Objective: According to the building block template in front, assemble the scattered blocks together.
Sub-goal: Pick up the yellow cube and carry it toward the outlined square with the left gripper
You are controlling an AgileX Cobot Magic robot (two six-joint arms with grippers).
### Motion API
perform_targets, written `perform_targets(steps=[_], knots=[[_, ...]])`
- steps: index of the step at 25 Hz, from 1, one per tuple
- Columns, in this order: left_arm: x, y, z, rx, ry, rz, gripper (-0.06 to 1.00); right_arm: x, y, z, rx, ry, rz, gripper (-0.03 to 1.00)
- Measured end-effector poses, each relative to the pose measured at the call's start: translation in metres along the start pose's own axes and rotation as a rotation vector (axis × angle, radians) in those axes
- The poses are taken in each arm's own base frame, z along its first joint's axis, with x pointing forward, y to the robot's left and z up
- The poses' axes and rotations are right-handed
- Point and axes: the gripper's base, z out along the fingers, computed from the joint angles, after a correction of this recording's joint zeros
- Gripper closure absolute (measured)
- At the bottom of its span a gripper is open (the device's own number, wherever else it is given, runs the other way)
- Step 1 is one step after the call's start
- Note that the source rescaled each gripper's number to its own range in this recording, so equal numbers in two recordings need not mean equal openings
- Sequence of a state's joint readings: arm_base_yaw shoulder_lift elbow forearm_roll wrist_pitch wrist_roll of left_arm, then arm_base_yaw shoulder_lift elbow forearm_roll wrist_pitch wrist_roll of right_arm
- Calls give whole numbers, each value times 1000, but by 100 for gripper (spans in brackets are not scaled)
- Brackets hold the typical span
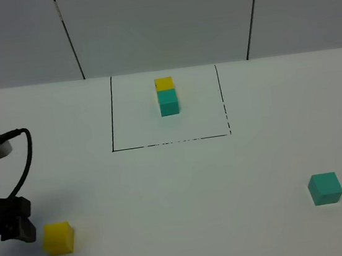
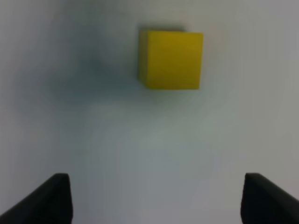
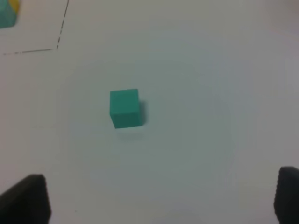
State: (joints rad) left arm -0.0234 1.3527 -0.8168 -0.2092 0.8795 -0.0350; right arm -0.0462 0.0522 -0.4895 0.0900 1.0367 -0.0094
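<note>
Template pair sits inside black drawn frame. Yellow cube is well off its near-left, teal cube well off its near-right, both on white table. Left gripper: jaws apart, empty, yellow cube just ahead. Right gripper: wide open, empty, teal cube ahead.

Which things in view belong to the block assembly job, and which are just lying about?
Job:
- template pair inside the black frame
- loose yellow cube
- loose teal cube

Not the job:
- black cable on the left arm
- wall panels behind
</note>
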Motion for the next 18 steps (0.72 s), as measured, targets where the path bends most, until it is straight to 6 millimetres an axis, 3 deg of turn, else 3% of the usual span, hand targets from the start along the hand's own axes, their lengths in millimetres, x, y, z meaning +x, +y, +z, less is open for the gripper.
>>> perform_targets(steps=[9, 18], knots=[[-32, -1, 23, -9, 8, -3, 31, 0, 0, 0, 0, 0, 0, 3], [-40, -36, 46, -71, 74, 84, 31, 0, 0, 0, 0, 0, 0, 3]])
